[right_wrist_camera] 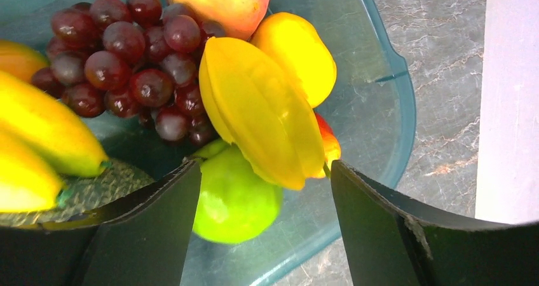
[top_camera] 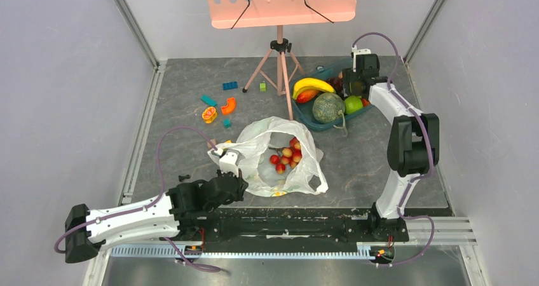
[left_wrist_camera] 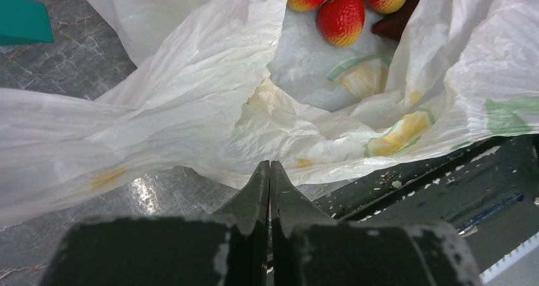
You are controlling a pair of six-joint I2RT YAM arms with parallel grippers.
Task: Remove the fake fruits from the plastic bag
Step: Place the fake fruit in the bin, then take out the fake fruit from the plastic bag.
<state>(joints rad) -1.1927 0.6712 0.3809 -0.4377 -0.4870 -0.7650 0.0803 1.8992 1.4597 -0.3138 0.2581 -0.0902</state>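
Clenched black fingers [left_wrist_camera: 253, 200] of the left gripper [left_wrist_camera: 270, 166] are seen tip to tip at the near edge of the plastic bag [left_wrist_camera: 191, 89], where the crinkled film dips to meet them; whether a fold is caught between them cannot be told. That arm is laid low and almost flat beside the black mounting rail [top_camera: 286, 225], reaching in from the left with its wrist turned toward the bag's mouth. Inside the opened bag, near the middle of the table [top_camera: 381, 171], the red-pink fruit cluster [top_camera: 286, 154] is shown lying on the white lining, ringed by the bag's raised walls. The right arm is folded at the elbow and stretched to the far right, where the right gripper [right_wrist_camera: 264, 171] is held spread wide above a teal bowl [right_wrist_camera: 400, 108]. Between its released fingers a yellow starfruit [right_wrist_camera: 260, 108] and a green fruit [right_wrist_camera: 235, 200] are framed, with dark grapes [right_wrist_camera: 127, 51] behind them and the banana bunch [right_wrist_camera: 38, 133] at the left, beside a netted melon [top_camera: 328, 107]. A pink music stand [top_camera: 279, 3] is planted at the back, one tripod leg slanting down between bag and bowl. Small toy blocks [top_camera: 229, 85] are scattered to the left of the stand.
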